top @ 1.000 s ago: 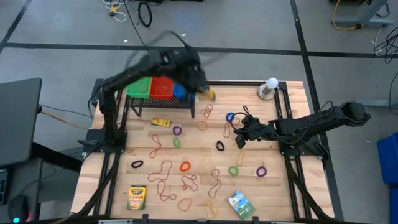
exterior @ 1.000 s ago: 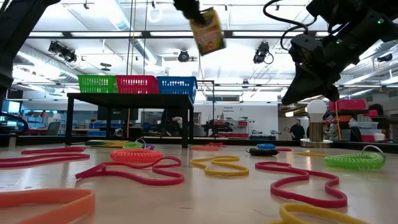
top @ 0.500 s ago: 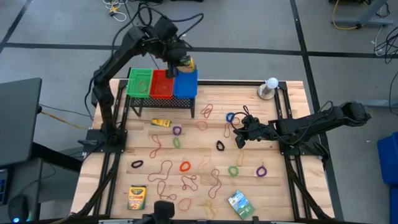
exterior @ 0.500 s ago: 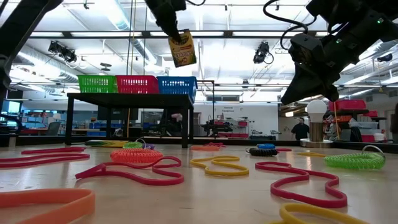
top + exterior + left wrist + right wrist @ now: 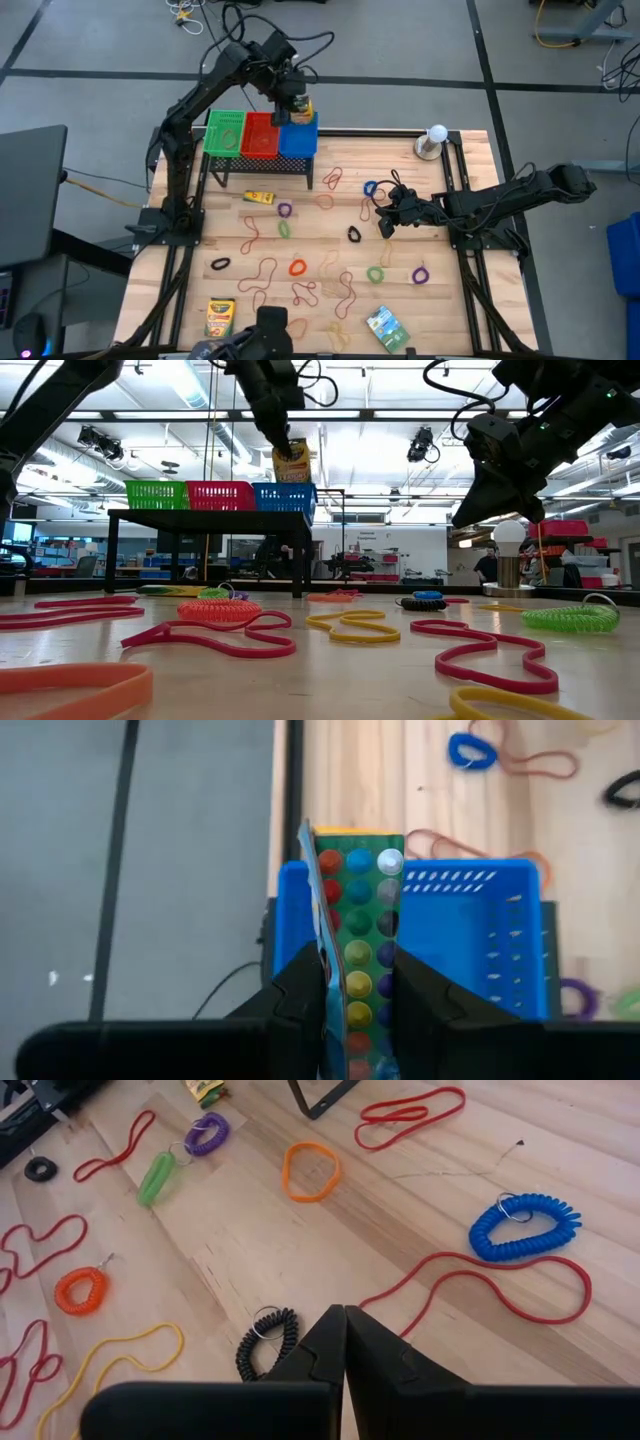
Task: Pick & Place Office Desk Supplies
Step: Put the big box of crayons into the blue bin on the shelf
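Above the blue bin on the rack, the left gripper holds a crayon box pinched between its two fingers, the box upright with a closed face, printed with rows of coloured dots, facing the wrist camera. From the low view the box hangs just over the bin's rim, not yet inside it. Such a box looks light and fairly stiff, a thin card shell packed with crayons; it should take a firm pinch across its narrow faces without crushing, though a loose flap at one edge suggests the card can bend or let crayons slip out if tipped. The printed card is probably smooth, so a grip near the top, as here, needs to be firm. Beside it sit a red bin and a green bin. Over the table's right middle the right gripper waits, its fingers closed on nothing, above a black coil and near a blue coil. On the table, two more crayon boxes, a green packet and many soft, limp bands lie apart; the bands will flop and need pinching at one strand.
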Tool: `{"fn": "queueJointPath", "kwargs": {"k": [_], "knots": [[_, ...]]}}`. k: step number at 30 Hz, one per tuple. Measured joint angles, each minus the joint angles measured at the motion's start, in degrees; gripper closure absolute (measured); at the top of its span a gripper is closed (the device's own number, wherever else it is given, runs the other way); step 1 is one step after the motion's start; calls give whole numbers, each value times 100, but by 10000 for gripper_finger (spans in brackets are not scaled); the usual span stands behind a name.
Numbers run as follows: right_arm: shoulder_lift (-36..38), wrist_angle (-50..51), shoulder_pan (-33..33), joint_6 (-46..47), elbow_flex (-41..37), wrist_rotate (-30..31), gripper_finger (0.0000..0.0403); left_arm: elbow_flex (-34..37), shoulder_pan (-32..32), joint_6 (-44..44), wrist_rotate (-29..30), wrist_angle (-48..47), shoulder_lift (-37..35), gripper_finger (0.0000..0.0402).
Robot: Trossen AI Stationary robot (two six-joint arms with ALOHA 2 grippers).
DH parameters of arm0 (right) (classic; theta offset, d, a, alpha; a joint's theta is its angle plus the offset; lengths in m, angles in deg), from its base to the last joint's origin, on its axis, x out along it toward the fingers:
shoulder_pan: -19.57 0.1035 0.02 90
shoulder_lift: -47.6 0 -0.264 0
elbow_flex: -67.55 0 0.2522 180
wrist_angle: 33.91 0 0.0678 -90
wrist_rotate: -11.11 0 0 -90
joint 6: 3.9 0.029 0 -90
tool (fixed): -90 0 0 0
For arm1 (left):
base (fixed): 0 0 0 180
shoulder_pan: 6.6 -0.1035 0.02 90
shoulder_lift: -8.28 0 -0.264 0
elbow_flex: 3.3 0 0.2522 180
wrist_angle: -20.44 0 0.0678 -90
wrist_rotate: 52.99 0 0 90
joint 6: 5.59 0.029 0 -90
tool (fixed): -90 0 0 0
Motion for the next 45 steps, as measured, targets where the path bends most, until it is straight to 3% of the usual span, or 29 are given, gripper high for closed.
{"fn": "queueJointPath", "kwargs": {"k": [8, 33, 45], "knots": [[0, 0, 0, 1, 0, 1, 387, 688, -68, 90, 112, 169, -97, 316], [0, 0, 0, -1, 0, 12, 387, 1155, -32, 133, 74, 530, -62, 314], [0, 0, 0, -3, 0, 14, 387, 1153, -28, 159, 157, 737, -64, 270]]}}
